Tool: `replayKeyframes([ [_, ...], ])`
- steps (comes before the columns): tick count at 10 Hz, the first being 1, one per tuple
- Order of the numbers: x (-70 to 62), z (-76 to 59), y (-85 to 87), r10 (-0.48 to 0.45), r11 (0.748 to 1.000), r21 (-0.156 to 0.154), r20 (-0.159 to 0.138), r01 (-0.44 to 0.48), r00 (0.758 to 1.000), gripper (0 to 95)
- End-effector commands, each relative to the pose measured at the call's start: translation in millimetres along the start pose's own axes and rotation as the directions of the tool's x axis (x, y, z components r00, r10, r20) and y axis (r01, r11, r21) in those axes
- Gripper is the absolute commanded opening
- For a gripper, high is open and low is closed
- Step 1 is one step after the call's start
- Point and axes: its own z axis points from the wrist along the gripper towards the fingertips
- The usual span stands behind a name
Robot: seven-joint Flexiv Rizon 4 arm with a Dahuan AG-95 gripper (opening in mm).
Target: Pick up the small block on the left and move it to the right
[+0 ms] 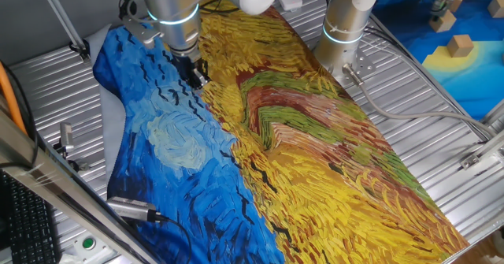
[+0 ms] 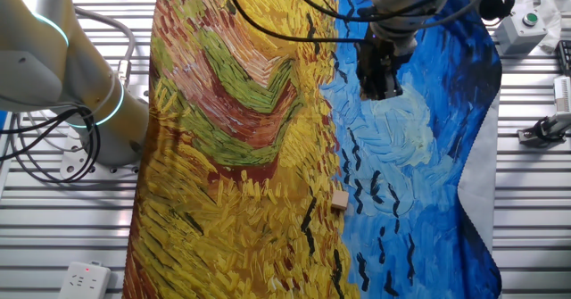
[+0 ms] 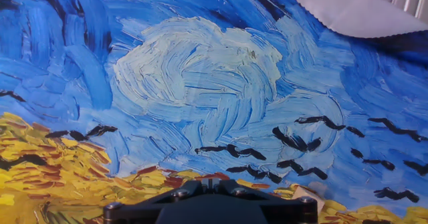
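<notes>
The tool (image 2: 382,85) hangs over the painted cloth (image 2: 268,156); its jaws are closed. In the other fixed view, the small block (image 2: 340,201) lies at seven o'clock from it, well apart, on the yellow-blue border.

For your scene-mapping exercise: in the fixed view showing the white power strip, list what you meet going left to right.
Robot arm's base with the glowing ring → small block → gripper → grey box with the green button.
</notes>
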Motion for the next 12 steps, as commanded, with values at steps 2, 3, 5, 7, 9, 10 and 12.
replayKeyframes([
  [2,-2.0,0.6,0.0,0.021,1.0,-0.007,-0.003,-0.021,1.0,0.0],
  [3,-1.9,0.4,-0.2,0.048,0.999,-0.007,-0.003,-0.048,0.999,0.0],
  [5,-4.1,0.1,-2.8,0.088,0.996,-0.014,-0.002,-0.088,0.996,0.0],
  [7,-5.2,2.8,-12.4,0.132,0.991,-0.014,-0.008,-0.132,0.991,0.0],
  [9,0.9,5.9,-37.4,0.113,0.993,-0.042,-0.001,-0.113,0.994,0.0],
  [10,0.1,9.8,-44.7,0.133,0.99,-0.047,-0.018,-0.134,0.991,0.0],
  [12,-3.5,34.3,-40.9,0.141,0.99,-0.022,-0.001,-0.141,0.99,0.0],
])
